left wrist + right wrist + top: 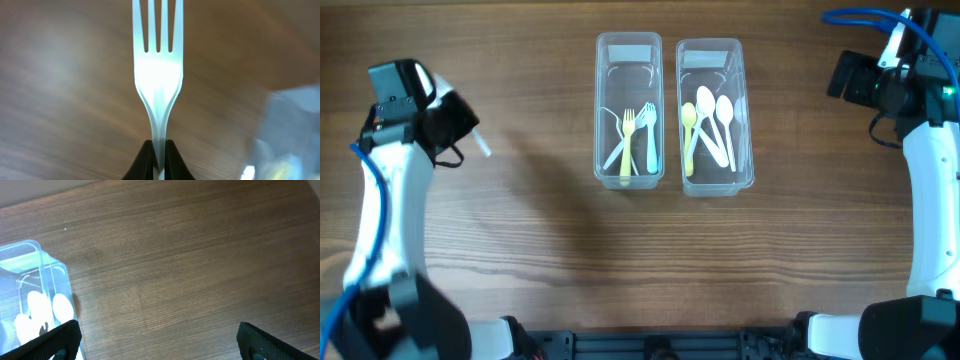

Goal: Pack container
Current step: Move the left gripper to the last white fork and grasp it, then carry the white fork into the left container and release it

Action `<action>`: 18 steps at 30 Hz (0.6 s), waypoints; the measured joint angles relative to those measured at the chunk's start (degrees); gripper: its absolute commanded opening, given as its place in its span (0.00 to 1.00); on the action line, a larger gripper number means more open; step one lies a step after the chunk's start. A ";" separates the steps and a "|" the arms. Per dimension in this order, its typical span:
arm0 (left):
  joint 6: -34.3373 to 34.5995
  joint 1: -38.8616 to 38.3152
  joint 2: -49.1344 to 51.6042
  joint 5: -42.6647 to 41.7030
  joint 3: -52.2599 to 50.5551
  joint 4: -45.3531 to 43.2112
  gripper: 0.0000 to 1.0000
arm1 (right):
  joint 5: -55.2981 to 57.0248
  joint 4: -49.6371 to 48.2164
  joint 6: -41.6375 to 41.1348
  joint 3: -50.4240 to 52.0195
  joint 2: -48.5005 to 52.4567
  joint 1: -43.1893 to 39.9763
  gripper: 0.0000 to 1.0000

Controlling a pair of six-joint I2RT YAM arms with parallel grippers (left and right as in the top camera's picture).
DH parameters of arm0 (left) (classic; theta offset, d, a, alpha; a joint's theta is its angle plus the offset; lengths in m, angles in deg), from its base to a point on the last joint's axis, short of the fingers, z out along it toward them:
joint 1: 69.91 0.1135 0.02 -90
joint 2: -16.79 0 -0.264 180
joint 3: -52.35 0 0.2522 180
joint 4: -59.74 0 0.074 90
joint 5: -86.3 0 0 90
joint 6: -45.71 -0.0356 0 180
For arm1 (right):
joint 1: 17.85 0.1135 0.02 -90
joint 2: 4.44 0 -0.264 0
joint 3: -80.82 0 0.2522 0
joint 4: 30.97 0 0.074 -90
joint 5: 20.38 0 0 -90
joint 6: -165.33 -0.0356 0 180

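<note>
surface: you're on a brown wood-grain table (520,230). it fills nearly every view, and the right wrist catches a pale strip past its edge.
containers: two clear tubs sit just beside each other, middle of the table toward the far side. the fork container (628,70) on the left has white and yellow forks (632,145). the spoon container (710,62) on the right has white and yellow spoons (712,120).
left gripper (159,150): jaws together, clamped on the handle of a white fork (158,75), tines pointing away from the wrist camera. overhead puts it out at the table's left side, well apart from the tubs.
right gripper (157,330): jaws wide apart with only bare wood between them, up at the table's right end.
open room: you've got bare wood between your left arm and the fork container, along the near edge, and right of the spoon container.
view differences: only the left wrist shows the grip and tines, while overhead gives just the handle's end and part of the blurred head. the right wrist catches a corner of the spoon container. the left wrist has a blurry clear shape at lower right, can't tell what it is.
</note>
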 measured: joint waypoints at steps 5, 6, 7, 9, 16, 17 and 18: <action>0.00 -10.38 -6.69 -1.46 0.13 -0.26 0.04 | 0.00 0.00 0.00 0.00 0.00 0.00 1.00; 0.00 -12.31 -7.04 -1.53 0.13 -0.66 0.04 | 0.00 0.00 0.00 0.00 0.00 0.00 1.00; 0.04 -14.84 -7.30 -1.75 0.13 -1.27 0.04 | 0.00 0.00 0.00 0.00 0.00 0.00 1.00; 0.48 -19.17 -7.37 -1.68 0.13 -1.99 0.04 | 0.00 0.00 0.00 0.00 0.00 0.00 1.00; 2.36 -32.04 -6.64 0.50 0.13 -5.68 0.04 | 0.00 0.00 0.00 0.00 0.00 0.00 1.00; 2.62 -33.29 -6.27 0.96 0.13 -6.12 0.04 | 0.00 0.00 0.00 0.00 0.00 0.00 1.00; 2.93 -34.75 -5.64 1.49 0.13 -6.73 0.04 | 0.00 0.00 0.00 0.00 0.00 0.00 1.00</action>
